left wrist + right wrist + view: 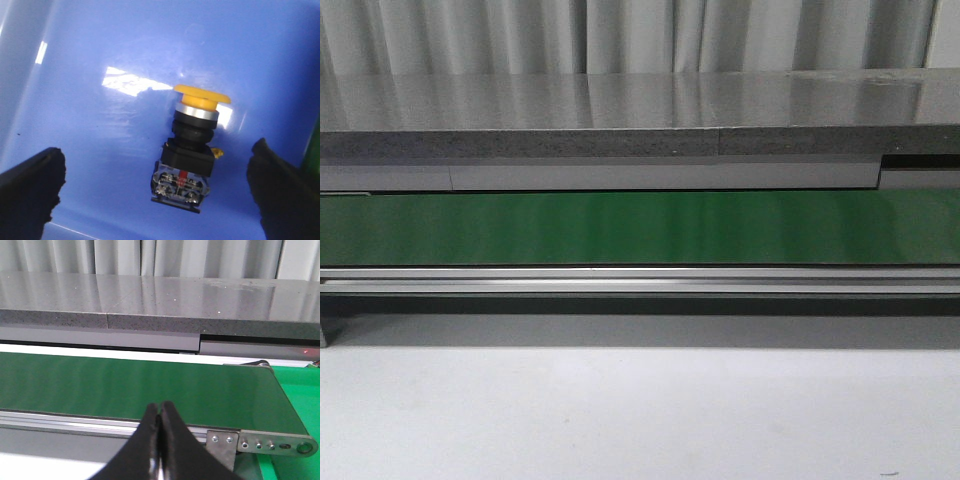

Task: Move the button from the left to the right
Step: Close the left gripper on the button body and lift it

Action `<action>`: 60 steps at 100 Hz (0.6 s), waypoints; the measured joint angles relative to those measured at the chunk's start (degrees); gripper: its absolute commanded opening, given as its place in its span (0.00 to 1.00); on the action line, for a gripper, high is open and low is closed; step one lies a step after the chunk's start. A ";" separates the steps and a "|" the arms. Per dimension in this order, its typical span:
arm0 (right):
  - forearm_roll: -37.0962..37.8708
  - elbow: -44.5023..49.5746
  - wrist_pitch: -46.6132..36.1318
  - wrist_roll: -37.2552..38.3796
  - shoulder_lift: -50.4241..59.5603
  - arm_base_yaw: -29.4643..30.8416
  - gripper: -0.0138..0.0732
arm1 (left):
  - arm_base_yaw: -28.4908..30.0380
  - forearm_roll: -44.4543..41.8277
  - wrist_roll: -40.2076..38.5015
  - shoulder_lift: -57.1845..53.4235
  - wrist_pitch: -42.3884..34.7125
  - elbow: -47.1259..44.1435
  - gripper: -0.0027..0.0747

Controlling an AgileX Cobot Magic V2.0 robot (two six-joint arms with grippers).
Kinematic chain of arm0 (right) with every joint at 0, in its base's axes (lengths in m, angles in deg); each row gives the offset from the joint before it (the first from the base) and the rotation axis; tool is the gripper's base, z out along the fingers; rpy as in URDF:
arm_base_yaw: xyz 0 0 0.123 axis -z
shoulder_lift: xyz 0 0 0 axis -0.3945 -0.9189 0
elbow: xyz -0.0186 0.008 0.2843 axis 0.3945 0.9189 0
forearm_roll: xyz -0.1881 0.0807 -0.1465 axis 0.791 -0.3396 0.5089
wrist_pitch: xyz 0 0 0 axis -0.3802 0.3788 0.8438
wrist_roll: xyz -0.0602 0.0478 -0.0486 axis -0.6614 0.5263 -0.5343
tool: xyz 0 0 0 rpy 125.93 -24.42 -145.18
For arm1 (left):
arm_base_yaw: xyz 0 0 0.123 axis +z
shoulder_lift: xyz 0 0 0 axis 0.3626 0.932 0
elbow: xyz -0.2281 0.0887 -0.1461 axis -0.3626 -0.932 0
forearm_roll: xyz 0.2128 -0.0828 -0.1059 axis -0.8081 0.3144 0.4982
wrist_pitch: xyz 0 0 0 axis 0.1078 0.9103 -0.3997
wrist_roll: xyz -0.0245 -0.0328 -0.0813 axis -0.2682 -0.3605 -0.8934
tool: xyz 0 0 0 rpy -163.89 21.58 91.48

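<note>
Belt: I see a green conveyor belt (640, 228) running left to right across the front view, bare on the stretch shown. Silver rail (640, 279) along its near edge.
Behind belt: grey speckled counter (620, 120) with a glossy top, pale curtain (620, 35) behind that.
Foreground: white tabletop (640, 410). Neither arm shows in the front view.
Belt end: in the right wrist view the belt ends at a metal bracket (260, 441) with screws; bright green surface (300, 395) past it.
Obstructions: nothing between the left fingers and the button in the left wrist view.
Container: blue bin (100, 125), glossy floor with glare patches, one wall rising at the edge of the view.
Contents: the button (190, 150) only — lying tilted on the bin floor, yellow cap against the blue, black body and terminal block with a red mark toward the camera.
Left gripper (160, 195): wrist camera looks down into the bin, jaws spread wide, one black finger (30, 190) on each side of the button, well clear of it, holding nothing.
Right gripper (160, 415): points out over the belt's near rail, close to the belt end — fingers pressed together tip to tip, nothing between them.
Button location: I only see it in the left wrist view.
</note>
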State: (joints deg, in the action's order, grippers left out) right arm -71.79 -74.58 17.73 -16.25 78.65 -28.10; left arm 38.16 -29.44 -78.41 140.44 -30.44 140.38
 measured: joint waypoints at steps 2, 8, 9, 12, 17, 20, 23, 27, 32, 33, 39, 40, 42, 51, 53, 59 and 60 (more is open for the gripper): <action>0.00 0.00 0.00 0.00 0.00 0.00 0.08 | 0.00 -0.09 0.00 0.39 0.02 0.00 0.96; 0.00 0.00 0.00 0.00 0.00 0.00 0.08 | 0.00 -0.09 0.00 1.31 -0.26 0.00 0.96; 0.00 0.00 0.00 0.00 0.00 0.00 0.08 | 0.00 -0.09 0.00 1.56 -0.26 0.00 0.96; 0.00 0.00 0.00 0.00 0.00 0.00 0.08 | 0.00 -0.09 0.00 2.00 -0.40 0.00 0.96; 0.00 0.00 0.00 0.00 0.00 0.00 0.08 | 0.00 -0.09 0.00 2.86 -0.66 0.00 0.96; 0.00 0.00 0.00 0.00 0.00 0.00 0.08 | 0.00 -0.12 0.00 3.33 -0.77 0.00 0.96; 0.00 0.00 0.00 0.00 0.00 0.00 0.08 | 0.00 -0.12 0.00 3.89 -0.91 0.00 0.96; 0.00 0.00 0.00 0.00 0.00 0.00 0.08 | 0.00 -0.22 0.00 4.42 -1.05 0.00 0.96; 0.00 0.00 0.00 0.00 0.00 0.00 0.08 | 0.00 -0.22 0.00 4.95 -1.42 0.00 0.96; 0.00 0.00 0.00 0.00 0.00 0.00 0.08 | 0.00 -0.22 0.00 5.06 -1.55 0.00 0.96; 0.00 0.00 0.00 0.00 0.00 0.00 0.08 | 0.00 -0.22 0.00 5.58 -1.97 0.00 0.95; 0.00 0.00 0.00 0.00 0.00 0.00 0.08 | 0.00 -0.22 0.00 5.73 -1.97 0.00 0.94; 0.00 0.00 0.00 0.00 0.00 0.00 0.08 | 0.00 -0.22 0.00 5.83 -2.13 0.00 0.94; 0.00 0.00 0.00 0.00 0.00 0.00 0.08 | 0.03 -0.22 0.00 6.39 -2.46 0.13 0.87; 0.00 0.00 0.00 0.00 0.00 0.00 0.08 | 0.03 -0.22 0.00 6.52 -2.56 0.25 0.85; 0.00 0.00 0.10 0.00 0.00 0.00 0.08 | 0.03 -0.22 0.00 6.74 -2.85 0.26 0.79; 0.00 0.00 0.10 0.00 0.00 0.00 0.08 | 0.03 -0.22 0.00 6.86 -2.85 0.26 0.78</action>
State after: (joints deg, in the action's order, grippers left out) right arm -71.79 -74.58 17.83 -16.25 78.65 -28.10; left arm 38.19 -29.66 -78.41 147.30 -33.29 140.63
